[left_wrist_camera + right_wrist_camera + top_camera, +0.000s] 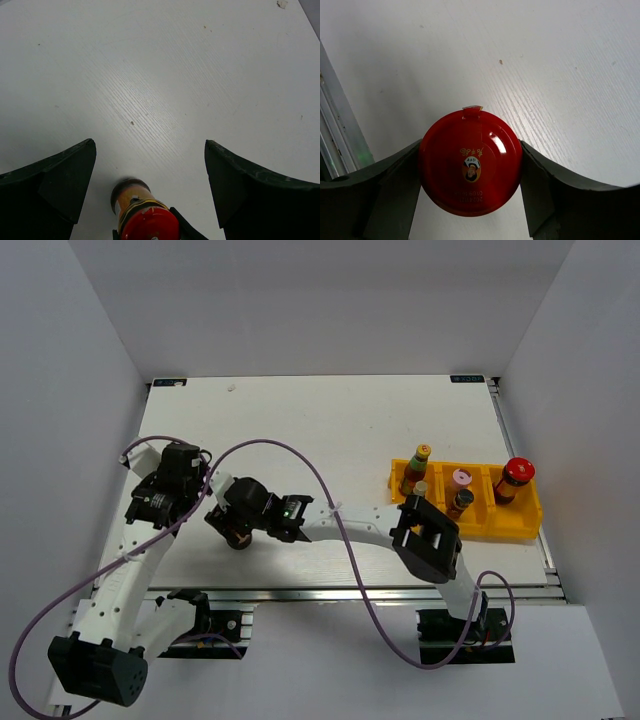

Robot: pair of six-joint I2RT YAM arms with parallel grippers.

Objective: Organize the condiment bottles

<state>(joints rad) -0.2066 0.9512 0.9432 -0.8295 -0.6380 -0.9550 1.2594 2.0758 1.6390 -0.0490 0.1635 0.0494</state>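
Red cap first: you can see the red-capped jar (470, 162) from right above, standing on the white table (330, 430). Your right gripper (470, 143) is down around it, with one dark finger on each side of the cap. The fingers sit tight against the jar. They are squeezing it.

Your left gripper (149, 142) has its two fingers wide apart and holds nothing. It sits well above the table, just beside the same jar. In the left wrist view, the jar and a bit of the right gripper peek in at the bottom edge.

From the top view, this jar is on the left half of the table, near the front edge. It is well apart from the yellow tray (515, 530) on the right side.

Other bottles stand in the tray. The orange-capped bottle (420, 465) is at the left end. The pink-capped bottle (461, 485) is in the middle. The other red-capped jar (515, 478) is at the right end. One more small bottle top (421, 488) peeks out by the right arm, too hidden to tell its cap.
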